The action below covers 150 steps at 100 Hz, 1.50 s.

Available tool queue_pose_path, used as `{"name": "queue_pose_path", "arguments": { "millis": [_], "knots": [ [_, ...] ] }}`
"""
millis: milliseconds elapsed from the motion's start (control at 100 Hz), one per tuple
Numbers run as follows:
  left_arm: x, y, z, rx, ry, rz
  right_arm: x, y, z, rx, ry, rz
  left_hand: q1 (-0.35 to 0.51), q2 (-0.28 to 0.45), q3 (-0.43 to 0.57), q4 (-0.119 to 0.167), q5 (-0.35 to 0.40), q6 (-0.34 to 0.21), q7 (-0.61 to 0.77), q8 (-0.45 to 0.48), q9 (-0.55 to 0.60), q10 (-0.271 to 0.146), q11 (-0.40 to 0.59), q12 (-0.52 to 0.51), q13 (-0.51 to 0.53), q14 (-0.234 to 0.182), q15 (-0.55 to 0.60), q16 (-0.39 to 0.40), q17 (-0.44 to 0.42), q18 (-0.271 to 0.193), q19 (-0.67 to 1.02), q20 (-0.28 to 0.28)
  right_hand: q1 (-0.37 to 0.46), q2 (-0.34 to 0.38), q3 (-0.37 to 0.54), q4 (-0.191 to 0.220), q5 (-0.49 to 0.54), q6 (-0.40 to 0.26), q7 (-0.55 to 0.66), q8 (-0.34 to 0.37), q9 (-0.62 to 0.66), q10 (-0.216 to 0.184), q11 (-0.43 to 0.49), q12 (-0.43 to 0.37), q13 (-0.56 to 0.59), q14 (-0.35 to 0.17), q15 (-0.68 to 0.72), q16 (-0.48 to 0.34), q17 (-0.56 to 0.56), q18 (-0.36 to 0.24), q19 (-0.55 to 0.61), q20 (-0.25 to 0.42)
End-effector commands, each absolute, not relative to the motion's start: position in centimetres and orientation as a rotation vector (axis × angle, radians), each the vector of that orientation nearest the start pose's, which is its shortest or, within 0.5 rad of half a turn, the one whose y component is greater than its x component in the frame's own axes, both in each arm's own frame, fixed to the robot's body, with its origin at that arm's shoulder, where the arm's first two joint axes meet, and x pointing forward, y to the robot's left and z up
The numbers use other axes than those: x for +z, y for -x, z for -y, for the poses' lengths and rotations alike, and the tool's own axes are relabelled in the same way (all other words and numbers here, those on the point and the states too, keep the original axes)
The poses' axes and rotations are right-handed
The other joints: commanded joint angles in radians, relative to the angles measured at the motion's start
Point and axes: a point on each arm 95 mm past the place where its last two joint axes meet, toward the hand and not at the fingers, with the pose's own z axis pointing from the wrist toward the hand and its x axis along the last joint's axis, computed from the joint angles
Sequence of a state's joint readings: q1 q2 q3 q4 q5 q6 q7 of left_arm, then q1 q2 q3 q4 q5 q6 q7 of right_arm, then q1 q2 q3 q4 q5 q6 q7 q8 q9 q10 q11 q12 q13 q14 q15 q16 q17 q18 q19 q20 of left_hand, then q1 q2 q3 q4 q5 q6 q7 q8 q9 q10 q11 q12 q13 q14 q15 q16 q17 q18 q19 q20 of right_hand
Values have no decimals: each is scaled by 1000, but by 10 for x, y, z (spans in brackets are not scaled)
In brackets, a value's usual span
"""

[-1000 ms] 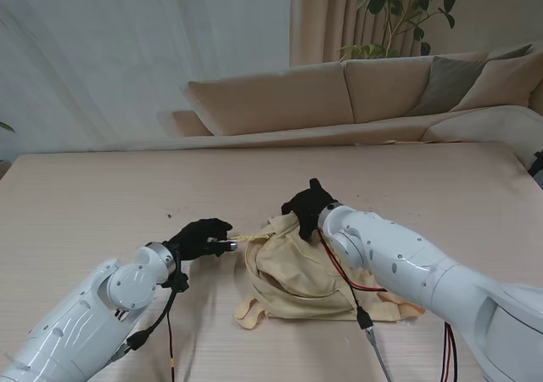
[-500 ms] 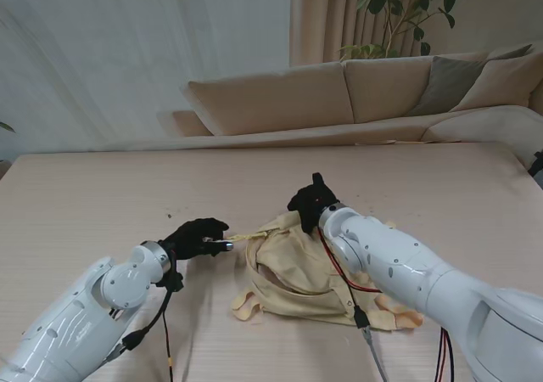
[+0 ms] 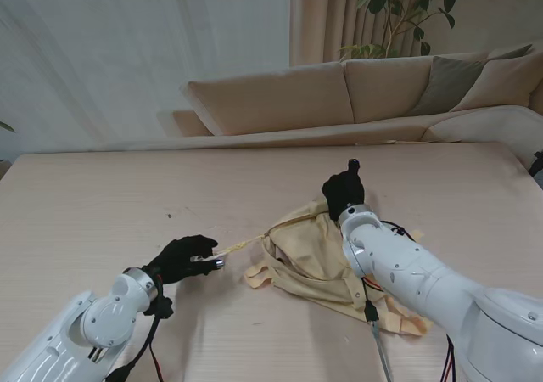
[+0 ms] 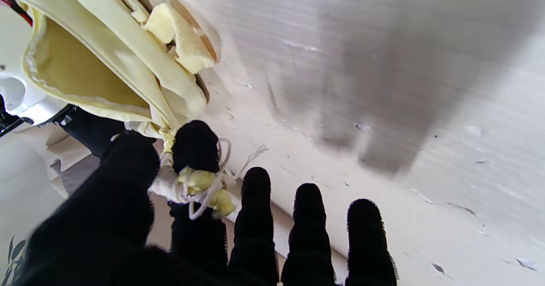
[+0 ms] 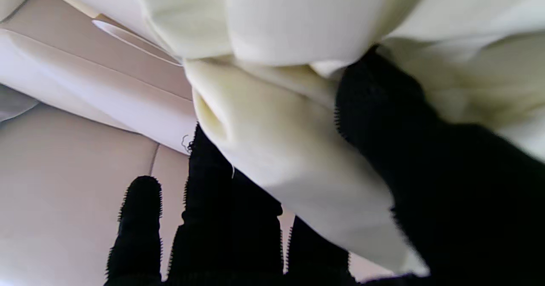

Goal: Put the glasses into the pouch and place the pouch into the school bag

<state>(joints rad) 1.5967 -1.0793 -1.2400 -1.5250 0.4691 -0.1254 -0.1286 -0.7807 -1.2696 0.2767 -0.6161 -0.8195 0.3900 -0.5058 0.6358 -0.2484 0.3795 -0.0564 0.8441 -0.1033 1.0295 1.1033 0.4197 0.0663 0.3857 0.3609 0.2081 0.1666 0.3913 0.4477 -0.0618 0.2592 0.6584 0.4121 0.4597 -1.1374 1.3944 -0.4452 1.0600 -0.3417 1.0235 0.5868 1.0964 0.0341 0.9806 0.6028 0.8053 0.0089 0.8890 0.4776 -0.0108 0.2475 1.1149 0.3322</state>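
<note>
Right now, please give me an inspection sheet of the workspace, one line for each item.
Surface: pale wooden table, some small specks.
Job's things: yellow school bag lying slack; its drawstring stretched toward the left; glasses and pouch not seen.
Clutter: nothing seen.
Hands: left hand pinches the drawstring end; right hand grips the bag's far edge.
Cables: red and black wires run along the right arm.
Surroundings: beige sofa, curtain, plant.

Left hand (image 3: 185, 258) withdrawn toward near desk edge, drawstring (image 3: 242, 245) pulled taut; right hand (image 3: 343, 190) shifted farther right; school bag (image 3: 316, 250) dragged right.
</note>
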Motion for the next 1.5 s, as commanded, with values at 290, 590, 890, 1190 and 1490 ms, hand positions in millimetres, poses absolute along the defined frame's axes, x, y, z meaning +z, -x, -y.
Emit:
{"name": "queue_pose_path", "arguments": {
  "millis": [290, 590, 890, 1190, 1490],
  "knots": [
    [-367, -402, 1, -1776, 1799, -1462, -366, -531, -11, 994, -876, -1541, -24, -3, 21, -8, 65, 14, 94, 10, 19, -4, 1, 14, 12, 4, 10, 14, -17, 20, 59, -11, -129, 368, -149, 280, -369, 118, -298, -53, -365, -5, -62, -47, -238, -4, -93, 0, -90, -34, -119, -28],
    [-376, -416, 10, -1783, 1823, -1502, -325, -522, -39, 1323, -782, -1596, -22, -1, 20, -10, 63, 17, 96, 10, 15, -6, 2, 15, 10, 2, 12, 14, -18, 19, 63, -19, -143, 407, -160, 315, -604, 88, -253, -117, -578, -43, -82, -168, -384, -61, -156, -22, -93, -73, -294, 76],
    [-375, -415, 10, -1798, 1810, -1492, -328, -516, -83, 1402, -881, -1761, -24, -2, 23, -10, 65, 17, 97, 8, 19, -4, 5, 16, 10, 2, 13, 14, -18, 19, 65, -24, -203, 438, -242, 275, -678, 126, -286, -185, -630, -79, -201, -213, -427, -101, -302, -91, -83, -95, -248, 38],
    [-373, -408, 5, -1790, 1778, -1477, -347, -523, -99, 1191, -1035, -1960, -24, -4, 25, -10, 68, 18, 97, 6, 21, -4, 5, 15, 11, 3, 13, 13, -18, 19, 67, -27, -179, 412, -253, 266, -858, 139, -317, -319, -768, -122, -334, -272, -526, -146, -475, -182, -102, -116, -423, 40],
    [-366, -407, 3, -1811, 1738, -1455, -362, -526, -108, 1128, -1047, -2002, -26, -3, 28, -11, 66, 14, 97, 7, 21, -4, 4, 15, 13, 3, 14, 13, -18, 20, 68, -30, 9, 195, -81, 104, -282, 75, -55, -342, -204, -31, -39, -118, -252, -71, -169, -31, -89, -60, -277, 47]
  ]
}}
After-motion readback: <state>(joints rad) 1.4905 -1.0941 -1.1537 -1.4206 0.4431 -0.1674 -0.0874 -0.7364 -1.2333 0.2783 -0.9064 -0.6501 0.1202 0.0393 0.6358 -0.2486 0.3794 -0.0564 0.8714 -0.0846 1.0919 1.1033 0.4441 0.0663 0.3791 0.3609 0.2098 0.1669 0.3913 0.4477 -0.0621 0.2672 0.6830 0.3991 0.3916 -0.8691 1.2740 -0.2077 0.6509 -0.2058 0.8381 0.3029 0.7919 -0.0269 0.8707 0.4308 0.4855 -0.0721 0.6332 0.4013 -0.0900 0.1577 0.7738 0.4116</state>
